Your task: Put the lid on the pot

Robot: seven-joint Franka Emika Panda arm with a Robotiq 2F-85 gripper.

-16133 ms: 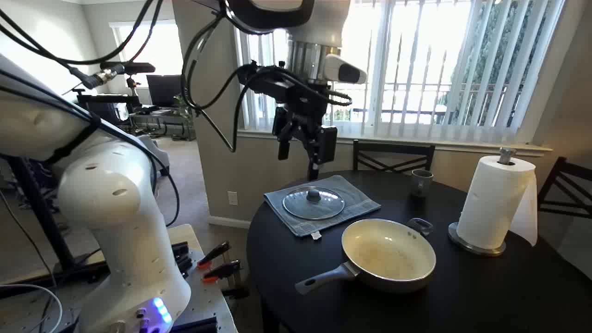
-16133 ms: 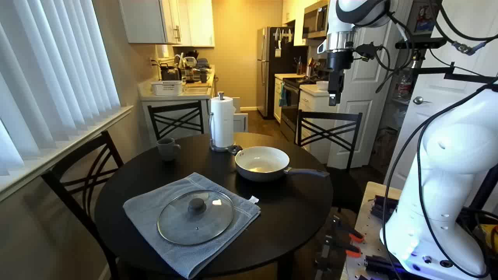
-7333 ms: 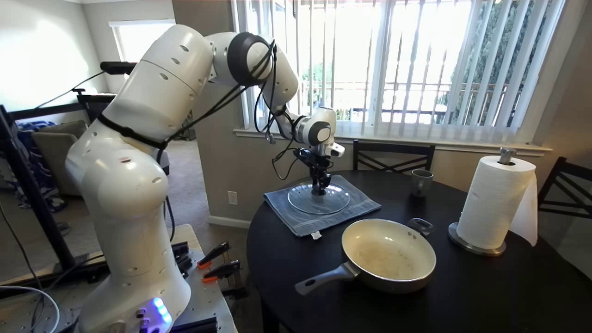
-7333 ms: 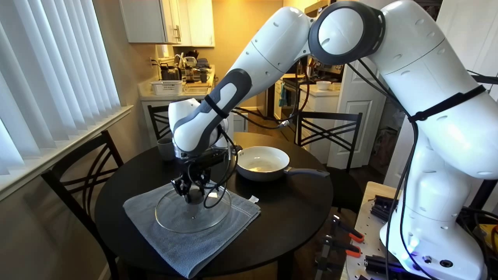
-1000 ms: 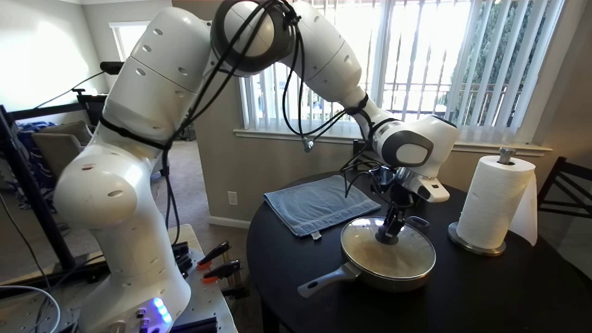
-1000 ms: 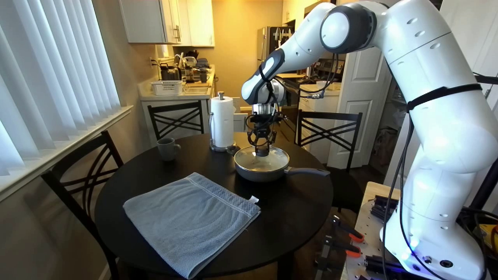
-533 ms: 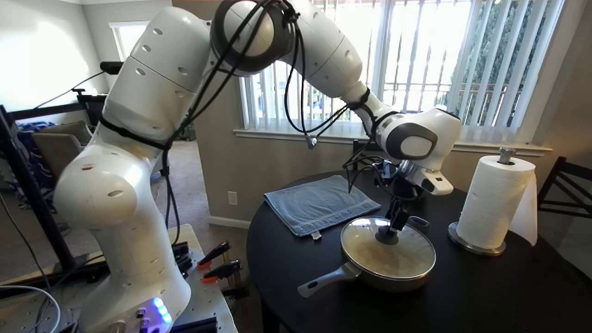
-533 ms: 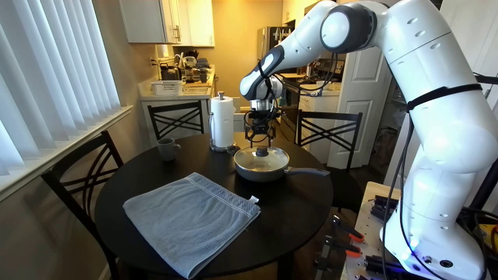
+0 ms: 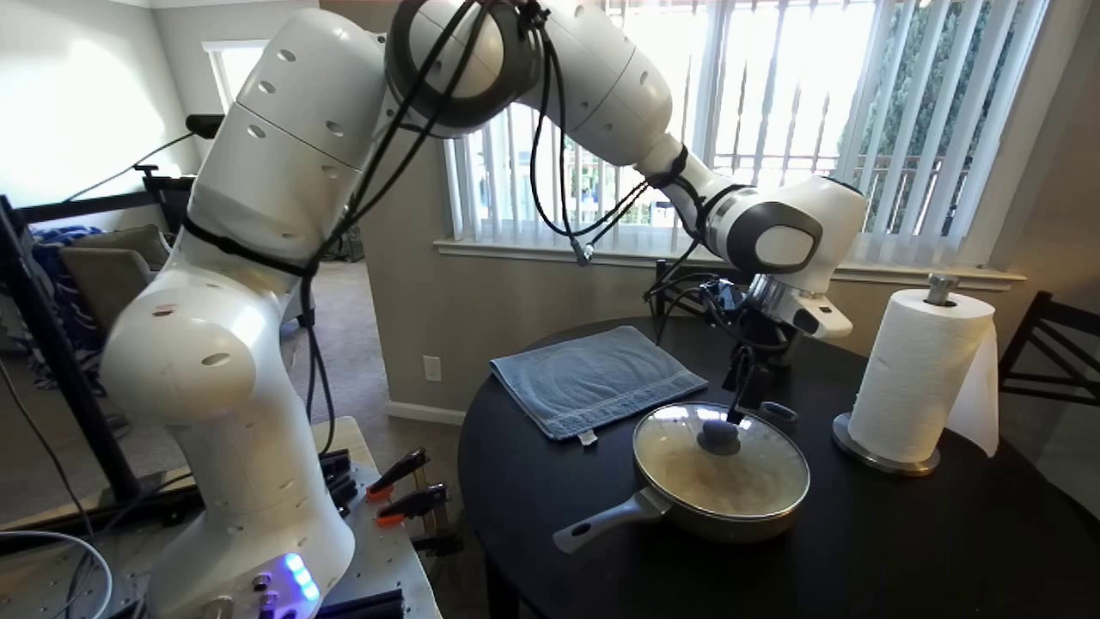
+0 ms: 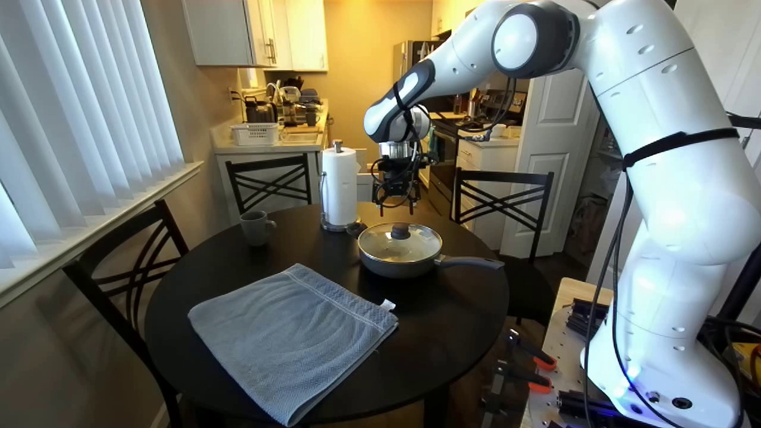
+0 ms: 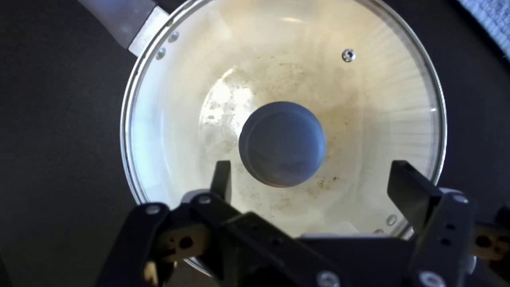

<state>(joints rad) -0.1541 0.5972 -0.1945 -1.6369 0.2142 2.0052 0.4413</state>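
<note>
The lid, see-through glass with a metal rim and round dark knob, lies flat on the pot in both exterior views (image 9: 687, 481) (image 10: 380, 245). The wrist view shows its knob (image 11: 283, 143) in the middle of the glass. The pot is a shallow pan with a dark wall (image 10: 395, 269) and one long handle (image 9: 606, 522); its cream inside shows through the lid. Part of the handle shows in the wrist view (image 11: 123, 18). My gripper (image 10: 396, 209) is open and empty a little above the knob, apart from it. Its two fingers stand wide apart in the wrist view (image 11: 310, 163).
A folded grey-blue cloth (image 9: 597, 378) lies on the dark round table (image 10: 458, 333) beside the pot. A paper towel roll (image 9: 924, 378) on a stand and a grey mug (image 10: 255, 227) also stand there. Chairs (image 10: 505, 202) surround the table.
Earlier the lid lay on the cloth, then my gripper held its knob. Now the lid is on the pot. In the last second my gripper opened, let go of the knob and rose.
</note>
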